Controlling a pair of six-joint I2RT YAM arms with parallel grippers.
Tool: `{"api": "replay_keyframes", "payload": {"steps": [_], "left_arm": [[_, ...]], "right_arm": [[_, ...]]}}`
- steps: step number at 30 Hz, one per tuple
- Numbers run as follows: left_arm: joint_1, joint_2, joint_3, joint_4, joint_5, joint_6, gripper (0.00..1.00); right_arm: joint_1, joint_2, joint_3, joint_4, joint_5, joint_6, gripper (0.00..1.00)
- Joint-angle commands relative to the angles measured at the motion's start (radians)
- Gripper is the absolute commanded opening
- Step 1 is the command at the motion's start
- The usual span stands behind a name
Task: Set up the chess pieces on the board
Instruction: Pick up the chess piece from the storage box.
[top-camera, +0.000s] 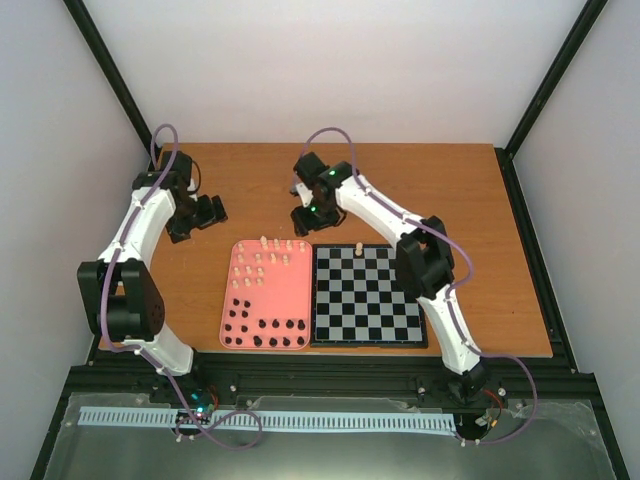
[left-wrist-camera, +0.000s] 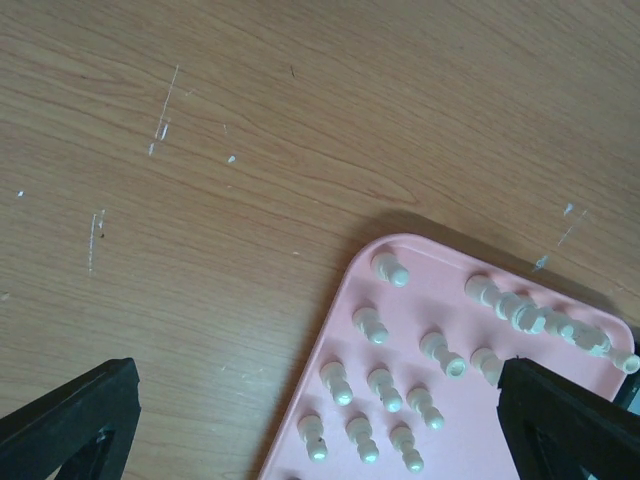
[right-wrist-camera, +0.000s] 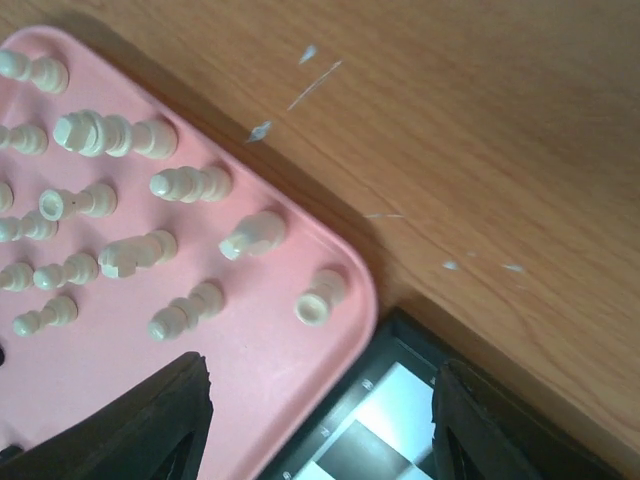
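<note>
One cream piece (top-camera: 357, 247) on board (top-camera: 366, 310); other pieces (top-camera: 262, 262) crowd pink tray (top-camera: 288, 295).

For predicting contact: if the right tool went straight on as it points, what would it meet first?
Probably the corner of the pink tray, near the cream piece nearest the board; depth unclear.

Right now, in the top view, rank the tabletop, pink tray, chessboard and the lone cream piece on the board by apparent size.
1. tabletop, by far.
2 and 3. chessboard and pink tray look about alike; the right arm covers part of the board, so no ranking.
4. lone cream piece, tiny.
</note>
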Motion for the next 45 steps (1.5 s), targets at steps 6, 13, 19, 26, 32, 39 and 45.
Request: {"api": "replay_keyframes", "payload": {"steps": [6,13,19,26,32,39,45], "left_arm": [[0.003,-0.036,-0.008,0.008,0.025,-0.029,1.0],[0.003,-0.034,-0.009,0.011,0.028,-0.024,1.0],[0.003,-0.032,-0.012,0.015,0.034,-0.025,1.0],[0.003,-0.028,-0.019,0.017,0.036,-0.023,1.0],[0.003,-0.022,-0.019,0.019,0.04,-0.023,1.0],[0.003,-0.02,-0.02,0.022,0.046,-0.023,1.0],[0.003,-0.017,-0.018,0.022,0.051,-0.024,1.0]], "right_arm": [[0.047,0.097,0.06,0.053,0.001,0.025,0.55],[0.053,0.13,0.058,0.042,0.036,0.036,0.47],[0.053,0.146,0.06,0.031,0.038,0.038,0.43],[0.062,0.159,0.056,0.027,0.026,0.035,0.41],[0.071,0.17,0.056,0.02,0.019,0.031,0.39],[0.073,0.181,0.06,0.013,0.032,0.03,0.36],[0.073,0.184,0.065,0.008,0.055,0.031,0.28]]}}
